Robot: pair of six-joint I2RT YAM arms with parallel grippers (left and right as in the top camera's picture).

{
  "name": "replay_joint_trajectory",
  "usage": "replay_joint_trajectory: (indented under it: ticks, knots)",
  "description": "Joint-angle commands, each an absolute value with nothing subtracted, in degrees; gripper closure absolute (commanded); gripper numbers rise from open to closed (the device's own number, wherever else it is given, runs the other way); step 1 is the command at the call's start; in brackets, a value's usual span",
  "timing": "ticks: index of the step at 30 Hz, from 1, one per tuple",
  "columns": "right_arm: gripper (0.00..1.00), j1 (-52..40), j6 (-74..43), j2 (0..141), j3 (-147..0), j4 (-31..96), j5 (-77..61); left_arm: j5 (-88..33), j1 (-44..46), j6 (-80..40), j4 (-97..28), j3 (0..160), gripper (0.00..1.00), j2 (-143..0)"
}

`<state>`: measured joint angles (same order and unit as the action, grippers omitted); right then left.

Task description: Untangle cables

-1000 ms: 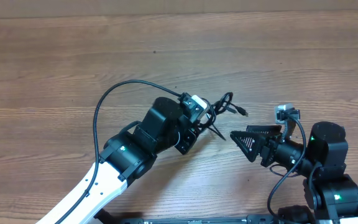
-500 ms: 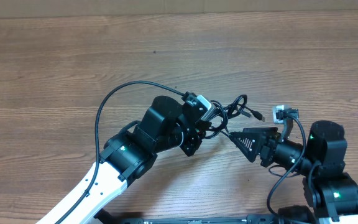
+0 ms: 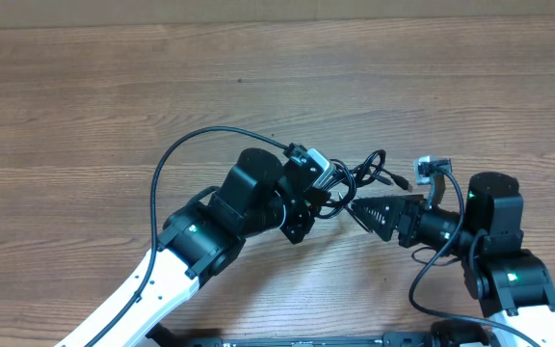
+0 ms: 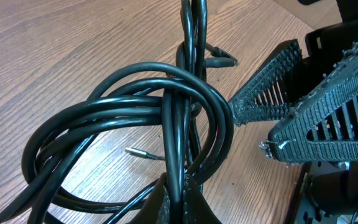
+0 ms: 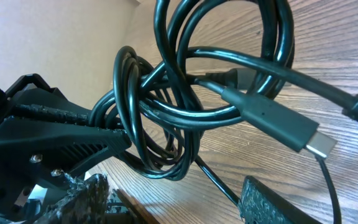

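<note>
Left hand [image 3: 324, 191] pinches the knotted cables [image 4: 166, 112]; right hand [image 4: 251, 129], spread just beside their loops, should close on one outer loop only, then pull gently.

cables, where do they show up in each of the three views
overhead: cables sit just right of centre, a small tangle.
left wrist: they fill the centre as a looped knot.
right wrist: loops at upper centre.
shared landmark: the left gripper, jaws shut on the cables.
</note>
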<state>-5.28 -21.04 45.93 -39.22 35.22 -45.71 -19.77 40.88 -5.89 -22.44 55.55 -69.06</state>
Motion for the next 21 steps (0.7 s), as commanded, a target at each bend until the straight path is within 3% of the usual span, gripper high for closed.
replay_joint_trajectory:
  ticks: [1,21]
  knots:
    - [0.34,-5.2,-21.2,46.4,-41.2,34.6,-46.4,-20.9,41.4,-6.5,-21.7,56.7,0.96,-69.7]
    - [0.34,-5.2,-21.2,46.5,-41.2,34.5,-47.8,-21.0,41.5,-6.5,-20.3,56.7,0.96,-70.4]
